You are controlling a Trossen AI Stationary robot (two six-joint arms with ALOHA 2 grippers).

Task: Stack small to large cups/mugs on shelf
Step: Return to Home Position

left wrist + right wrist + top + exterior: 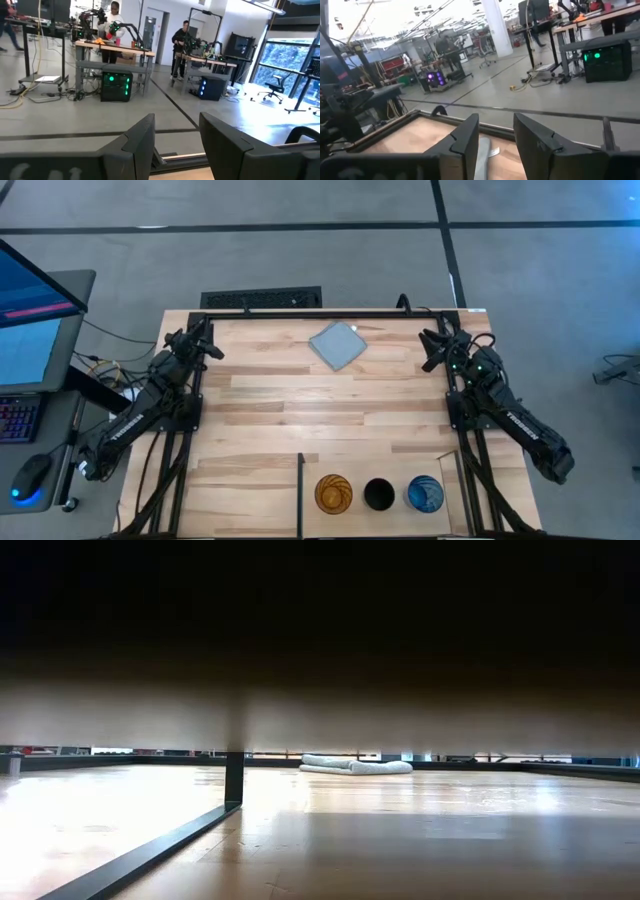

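Three cups stand upright in a row at the table's near edge in the high view: an amber-orange tumbler (333, 493), a black cup (378, 494) and a blue cup (424, 494). They stand on the shelf (380, 470), the plank section between thin black divider bars. My left gripper (208, 340) waits open near the far left corner, and my left gripper (177, 137) touches nothing in its wrist view. My right gripper (432, 343) waits open near the far right corner, and my right gripper (496, 140) also touches nothing.
A grey-blue square cloth (337, 345) lies near the table's far edge, between the arms; the cloth (355, 765) also shows in the low view. A black divider bar (301, 493) stands left of the cups. People work at benches in the room beyond.
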